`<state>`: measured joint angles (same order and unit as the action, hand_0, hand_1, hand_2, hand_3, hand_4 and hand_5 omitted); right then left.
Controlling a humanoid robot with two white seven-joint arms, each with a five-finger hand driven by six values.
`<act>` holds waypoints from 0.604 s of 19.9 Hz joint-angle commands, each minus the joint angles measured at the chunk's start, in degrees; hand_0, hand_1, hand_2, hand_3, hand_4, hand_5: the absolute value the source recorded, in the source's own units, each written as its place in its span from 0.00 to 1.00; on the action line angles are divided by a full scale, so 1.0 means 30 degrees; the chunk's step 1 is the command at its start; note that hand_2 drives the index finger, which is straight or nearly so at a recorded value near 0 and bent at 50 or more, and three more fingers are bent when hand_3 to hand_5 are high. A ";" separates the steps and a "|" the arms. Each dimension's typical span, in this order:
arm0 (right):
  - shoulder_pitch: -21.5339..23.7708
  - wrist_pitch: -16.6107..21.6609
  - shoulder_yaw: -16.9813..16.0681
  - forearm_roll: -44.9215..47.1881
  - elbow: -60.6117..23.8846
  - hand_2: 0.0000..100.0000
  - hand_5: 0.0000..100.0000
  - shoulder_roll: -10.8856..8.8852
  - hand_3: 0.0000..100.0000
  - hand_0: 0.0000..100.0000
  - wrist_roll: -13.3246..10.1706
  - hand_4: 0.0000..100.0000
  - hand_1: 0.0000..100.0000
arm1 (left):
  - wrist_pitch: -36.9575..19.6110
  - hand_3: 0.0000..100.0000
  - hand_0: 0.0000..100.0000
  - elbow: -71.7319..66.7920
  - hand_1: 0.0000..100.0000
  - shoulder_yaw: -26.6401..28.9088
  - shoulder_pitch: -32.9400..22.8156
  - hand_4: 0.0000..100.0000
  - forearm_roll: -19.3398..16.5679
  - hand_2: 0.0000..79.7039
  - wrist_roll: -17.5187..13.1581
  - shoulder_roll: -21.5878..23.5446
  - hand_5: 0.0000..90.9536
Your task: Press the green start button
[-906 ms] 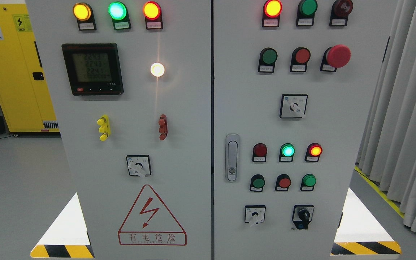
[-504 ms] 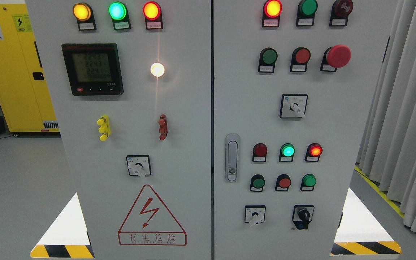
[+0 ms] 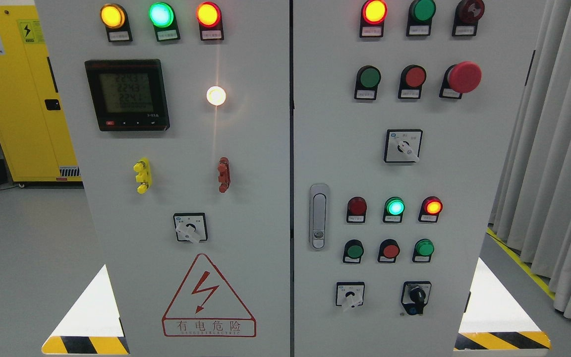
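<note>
A grey electrical cabinet fills the head view, with two door panels. On the right panel (image 3: 488, 163) a green push button (image 3: 370, 78) sits in the upper row, beside a red push button (image 3: 415, 77) and a red mushroom stop button (image 3: 464, 77). Lower down, two more green push buttons (image 3: 354, 251) (image 3: 424, 247) flank a red one (image 3: 390, 250). Above them a green lamp (image 3: 394, 206) is lit. Neither of my hands nor arms is in view.
The left panel carries a meter display (image 3: 127, 94), lit lamps, a rotary switch (image 3: 190, 228) and a red hazard triangle (image 3: 208, 297). A door latch (image 3: 318, 216) is on the right panel. A yellow cabinet (image 3: 18, 99) stands at the left, grey curtains (image 3: 558, 148) at the right.
</note>
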<state>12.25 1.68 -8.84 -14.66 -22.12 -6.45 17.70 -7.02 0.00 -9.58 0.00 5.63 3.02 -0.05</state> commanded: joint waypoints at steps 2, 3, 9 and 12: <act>0.3178 0.0377 0.0193 -0.7901 -1.2477 0.00 0.00 0.0889 0.01 0.20 -0.0010 0.03 0.42 | 0.0026 0.00 0.12 0.0439 0.56 0.0059 0.0584 0.00 0.0000 0.00 -0.0010 0.0046 0.00; 0.3472 0.0814 0.0252 -0.8786 -1.3738 0.00 0.00 0.0947 0.01 0.20 -0.0040 0.03 0.43 | 0.0026 0.00 0.12 0.0439 0.56 0.0030 0.0556 0.00 0.0000 0.00 -0.0010 0.0045 0.00; 0.3827 0.1990 0.1715 -0.9264 -1.9396 0.00 0.00 0.1446 0.07 0.20 -0.0361 0.08 0.43 | 0.0055 0.00 0.12 0.0498 0.56 0.0058 0.0555 0.00 0.0000 0.00 -0.0010 -0.0598 0.00; 0.3944 0.2602 0.2331 -0.9293 -2.1799 0.00 0.01 0.1387 0.14 0.20 -0.0685 0.15 0.44 | 0.0026 0.00 0.12 0.0469 0.56 0.0029 0.0555 0.00 0.0000 0.00 -0.0010 -0.0716 0.00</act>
<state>22.27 8.09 -6.15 -38.83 -57.23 -3.38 16.36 -6.91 0.00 -9.50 0.00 5.62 3.14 -0.41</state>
